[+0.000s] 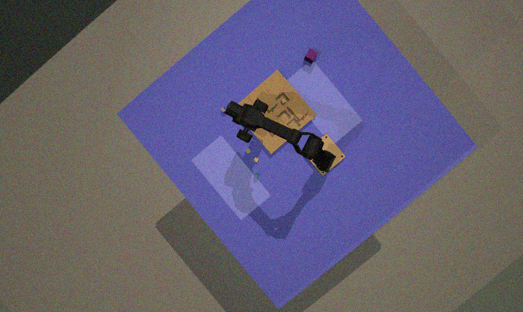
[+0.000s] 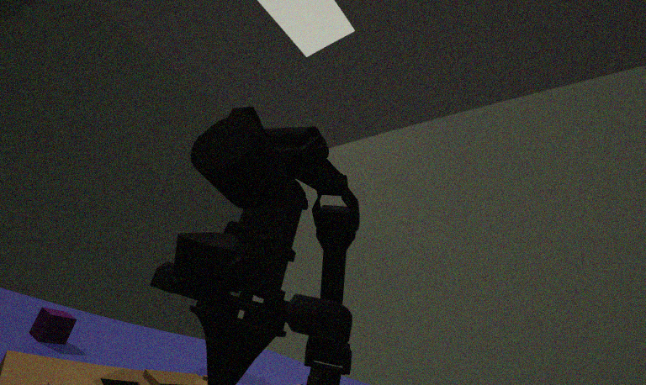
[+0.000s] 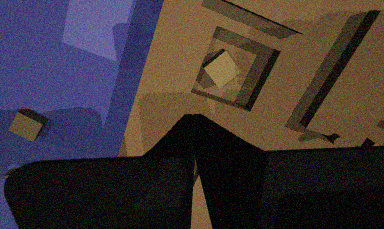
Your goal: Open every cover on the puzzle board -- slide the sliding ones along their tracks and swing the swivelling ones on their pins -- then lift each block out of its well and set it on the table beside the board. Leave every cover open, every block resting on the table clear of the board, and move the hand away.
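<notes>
The wooden puzzle board (image 1: pixel 276 80) (image 2: pixel 28 366) (image 3: pixel 167 74) lies under the arm, which hides part of it. My gripper (image 3: pixel 192 122) is shut and empty, with its fingertips over the board near its edge in the wrist view. A yellowish block (image 3: pixel 221 69) sits in a square, uncovered well just beyond the tips. Another block (image 1: pixel 283 100) shows in a well toward the board's right half. On the table off the board lie two yellow blocks (image 1: pixel 248 150) (image 1: pixel 256 159), a pale block (image 1: pixel 223 109) and a small teal piece (image 1: pixel 256 176). The state of the covers under the arm is hidden.
A purple cube (image 1: pixel 310 56) (image 2: pixel 53 324) stands on the blue table beyond the board. The arm's base stands on a small wooden plate (image 1: pixel 338 150) near the board's lower right side. Bright light patches and arm shadows cross the table.
</notes>
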Robot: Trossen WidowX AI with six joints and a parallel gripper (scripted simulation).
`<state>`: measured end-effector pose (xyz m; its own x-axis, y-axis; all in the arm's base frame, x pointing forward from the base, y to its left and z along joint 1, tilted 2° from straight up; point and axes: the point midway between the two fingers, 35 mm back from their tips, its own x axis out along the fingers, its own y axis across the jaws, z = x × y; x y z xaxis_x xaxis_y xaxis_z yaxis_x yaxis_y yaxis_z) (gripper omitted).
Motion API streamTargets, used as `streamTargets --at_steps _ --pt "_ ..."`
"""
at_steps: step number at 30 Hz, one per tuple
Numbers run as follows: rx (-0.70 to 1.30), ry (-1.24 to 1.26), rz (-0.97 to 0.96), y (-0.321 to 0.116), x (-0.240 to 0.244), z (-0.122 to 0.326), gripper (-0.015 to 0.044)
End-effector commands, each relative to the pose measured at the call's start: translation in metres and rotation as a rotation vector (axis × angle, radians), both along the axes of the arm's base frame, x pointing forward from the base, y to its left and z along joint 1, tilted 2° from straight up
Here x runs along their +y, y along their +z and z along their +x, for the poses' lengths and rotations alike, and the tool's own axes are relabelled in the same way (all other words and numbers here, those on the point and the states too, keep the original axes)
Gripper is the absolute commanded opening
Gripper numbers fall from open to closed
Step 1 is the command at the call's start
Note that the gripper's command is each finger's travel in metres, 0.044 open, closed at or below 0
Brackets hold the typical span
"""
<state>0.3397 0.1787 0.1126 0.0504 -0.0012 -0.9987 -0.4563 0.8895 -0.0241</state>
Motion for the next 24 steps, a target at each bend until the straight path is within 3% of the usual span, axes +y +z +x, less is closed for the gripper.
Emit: streamTargets --at_steps 1,24 --pt "0.0 0.616 -0.036 0.001 -0.017 0.021 0.0" --pt "0.0 0.672 -0.039 -0.014 -0.021 0.023 0.0"
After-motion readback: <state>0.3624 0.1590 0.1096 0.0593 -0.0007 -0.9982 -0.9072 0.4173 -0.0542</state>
